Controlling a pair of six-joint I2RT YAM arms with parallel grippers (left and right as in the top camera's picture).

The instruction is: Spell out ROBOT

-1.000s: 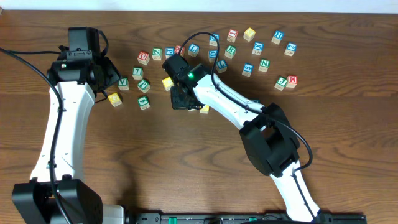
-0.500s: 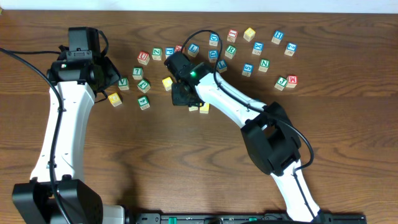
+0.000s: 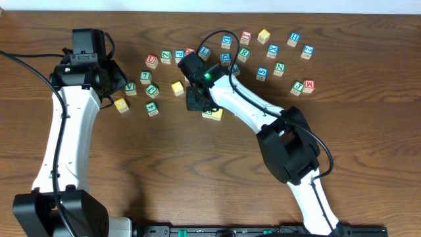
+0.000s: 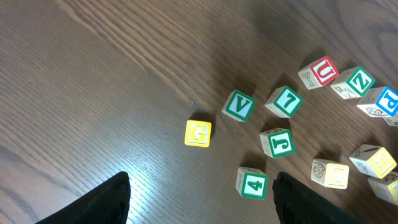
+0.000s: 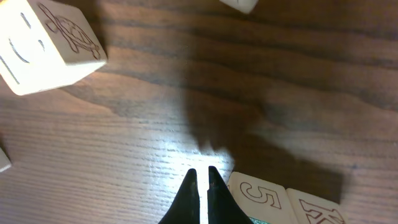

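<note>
The green-letter R cube point(image 3: 244, 54) lies in the far scatter of cubes. I cannot pick out the B and T cubes. Yellow-topped cubes lie at the centre point(image 3: 177, 87) and at the far right point(image 3: 264, 35). My right gripper point(image 3: 198, 104) is shut and empty, low over the table; in the right wrist view point(image 5: 200, 177) its tips stand just left of two touching cubes showing a 5 point(image 5: 258, 196) and a K point(image 5: 314, 210). My left gripper point(image 3: 120, 79) is open and empty, hovering left of the cubes point(image 4: 200, 205).
The left wrist view shows a yellow G cube point(image 4: 198, 133), green V point(image 4: 239, 106), 7 point(image 4: 285, 101), J point(image 4: 277, 142) and 4 point(image 4: 252, 183) cubes, and a red U cube point(image 4: 320, 70). A cube with a turtle drawing point(image 5: 43, 43) lies beyond the right gripper. Several more cubes are scattered across the far side point(image 3: 293, 39).
My right gripper has moved a little right and away from the centre yellow cube, which now shows in full. The pair of cubes beside it has shifted slightly. The left arm has not moved.
</note>
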